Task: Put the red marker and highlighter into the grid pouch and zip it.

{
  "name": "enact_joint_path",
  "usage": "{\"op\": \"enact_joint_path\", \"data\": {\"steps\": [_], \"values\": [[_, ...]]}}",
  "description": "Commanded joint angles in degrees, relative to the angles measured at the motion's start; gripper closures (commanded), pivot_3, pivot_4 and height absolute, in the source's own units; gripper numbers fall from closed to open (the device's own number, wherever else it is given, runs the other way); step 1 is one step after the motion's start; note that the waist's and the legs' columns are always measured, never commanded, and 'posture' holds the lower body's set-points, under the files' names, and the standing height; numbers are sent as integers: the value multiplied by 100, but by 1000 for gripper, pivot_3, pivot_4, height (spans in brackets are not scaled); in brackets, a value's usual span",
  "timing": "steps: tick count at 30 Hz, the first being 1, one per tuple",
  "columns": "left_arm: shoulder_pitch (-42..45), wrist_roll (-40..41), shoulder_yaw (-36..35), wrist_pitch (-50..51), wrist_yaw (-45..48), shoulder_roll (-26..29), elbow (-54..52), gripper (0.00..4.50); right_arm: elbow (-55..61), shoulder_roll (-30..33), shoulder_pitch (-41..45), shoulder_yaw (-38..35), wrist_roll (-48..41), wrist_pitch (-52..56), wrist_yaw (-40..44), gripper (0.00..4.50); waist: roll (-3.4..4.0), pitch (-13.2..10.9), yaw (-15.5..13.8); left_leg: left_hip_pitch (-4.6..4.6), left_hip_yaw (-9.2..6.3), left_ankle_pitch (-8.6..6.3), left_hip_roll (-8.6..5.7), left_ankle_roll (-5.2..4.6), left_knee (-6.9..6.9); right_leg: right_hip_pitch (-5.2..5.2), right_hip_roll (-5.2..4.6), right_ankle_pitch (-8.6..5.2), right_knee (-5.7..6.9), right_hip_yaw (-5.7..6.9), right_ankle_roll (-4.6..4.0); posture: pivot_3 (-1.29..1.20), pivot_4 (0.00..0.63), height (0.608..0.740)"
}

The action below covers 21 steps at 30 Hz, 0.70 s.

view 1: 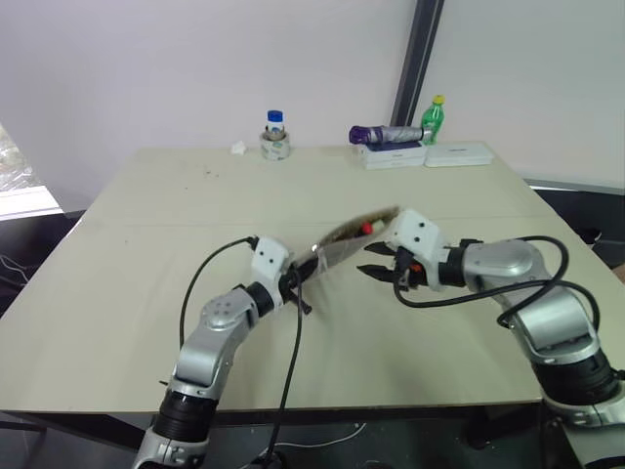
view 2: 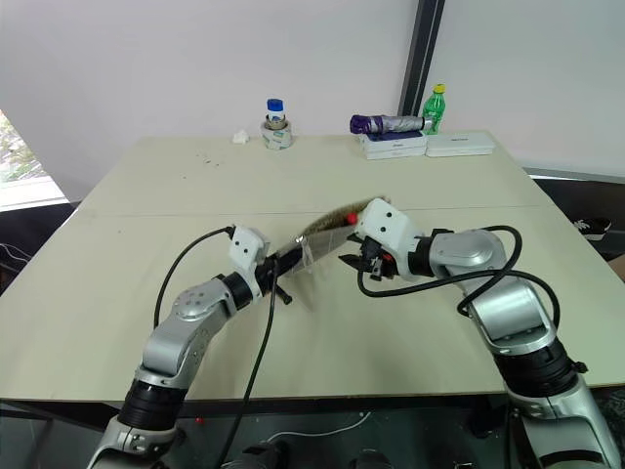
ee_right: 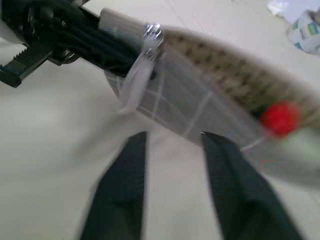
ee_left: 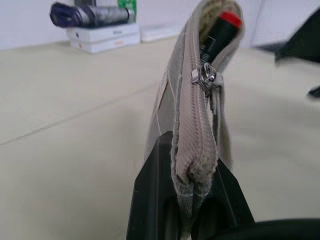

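My left gripper (view 1: pixel 296 280) is shut on one end of the grid pouch (view 1: pixel 344 237) and holds it off the table, edge up and slanting away toward the right. The zipper slider (ee_left: pixel 206 77) sits partway along the top, and the pouch mouth beyond it gapes. The red marker (ee_left: pixel 227 27) lies inside, its red end (ee_right: pixel 278 119) showing at the open far end. My right gripper (view 1: pixel 367 261) is open just below that far end, with nothing between its fingers (ee_right: pixel 125 180). The highlighter is hidden.
Along the table's far edge stand a tape roll with a blue-capped bottle (view 1: pixel 275 137), a scrap of white paper (view 1: pixel 238 148), a purple folded umbrella (view 1: pixel 386 134) on white boxes (view 1: pixel 457 153), and a green bottle (view 1: pixel 433 119). Black cables trail from both wrists.
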State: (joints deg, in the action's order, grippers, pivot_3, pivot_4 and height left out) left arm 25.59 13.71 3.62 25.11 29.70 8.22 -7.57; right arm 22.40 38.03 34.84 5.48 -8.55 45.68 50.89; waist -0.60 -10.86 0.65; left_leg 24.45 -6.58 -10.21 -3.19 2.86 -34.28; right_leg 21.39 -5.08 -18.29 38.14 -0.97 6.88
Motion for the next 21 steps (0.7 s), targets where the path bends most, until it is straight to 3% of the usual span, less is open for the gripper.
{"op": "enact_joint_path", "data": {"steps": [1,20,21], "values": [[302,406,-170,364,-110,-119,-232,4500,252,-296,40,-105,-281,225,-298,2682,0,0,3,-1,0,0,0,0,0,-1,1,0,0,0,0,0,150,740],[727,1051,-125,981,-153,-306,-183,4500,39,-1122,151,-12,-595,440,-1328,2682,0,0,14,0,2,0,-3,1,1,2,4,0,2,-1,0,0,150,740],[717,1049,-113,981,-154,-304,-193,4500,43,-1141,143,-18,-632,461,-1351,2950,0,0,16,-1,2,0,-3,1,1,2,4,0,2,-1,0,0,150,740]]}}
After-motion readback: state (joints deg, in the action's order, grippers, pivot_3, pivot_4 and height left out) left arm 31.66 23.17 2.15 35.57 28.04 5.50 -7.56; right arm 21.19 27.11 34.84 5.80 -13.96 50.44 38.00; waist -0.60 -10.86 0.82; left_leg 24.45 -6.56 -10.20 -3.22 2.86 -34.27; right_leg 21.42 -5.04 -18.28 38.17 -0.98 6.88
